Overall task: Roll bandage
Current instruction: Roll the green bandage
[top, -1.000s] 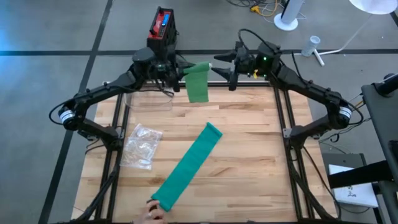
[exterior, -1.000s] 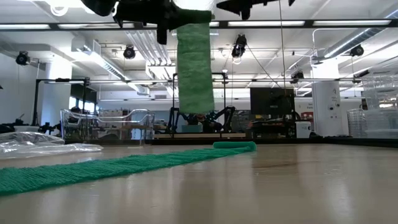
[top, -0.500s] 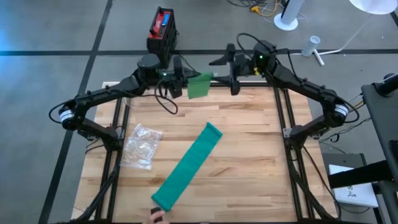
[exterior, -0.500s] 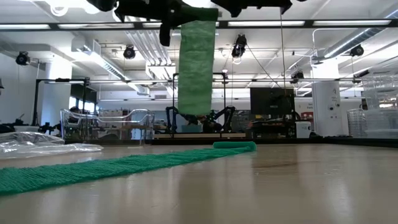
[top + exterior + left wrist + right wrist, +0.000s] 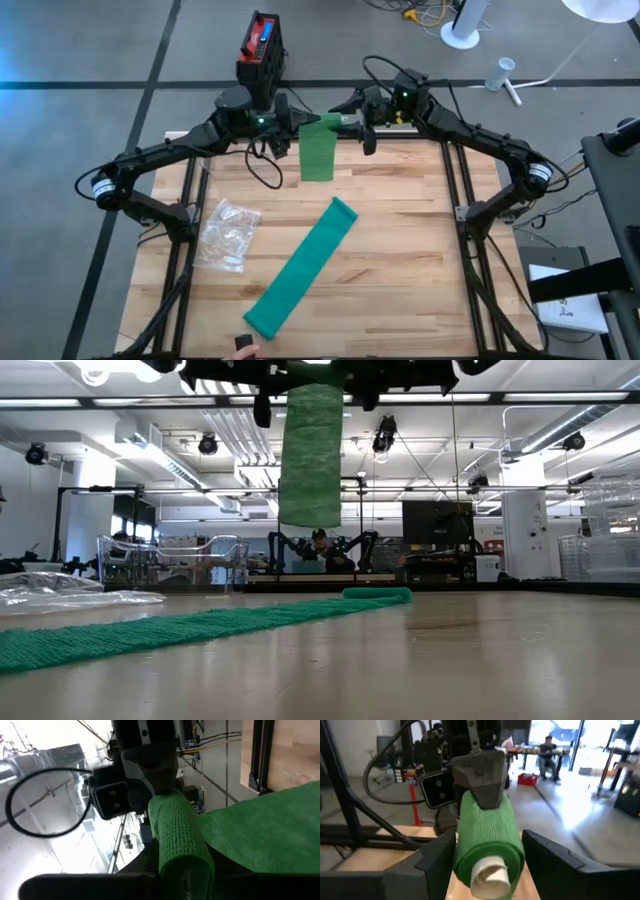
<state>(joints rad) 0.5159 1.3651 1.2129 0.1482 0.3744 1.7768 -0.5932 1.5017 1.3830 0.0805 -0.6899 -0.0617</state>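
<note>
I've got the roll [image 5: 322, 122] pinched end-to-end in mid-air over the table's far edge, left gripper [image 5: 290, 118] clamped on one end, right gripper [image 5: 485, 865] open around the other. If either slips, the hanging tail [image 5: 311, 455] unwinds.

The bandage [image 5: 318, 152] is a green woven cloth with a rough, matt mesh texture around a smooth white core [image 5: 491, 875], the table [image 5: 400, 250] is pale wood with a slight sheen, and the bag [image 5: 229, 234] is clear, crinkled, glossy plastic.
</note>
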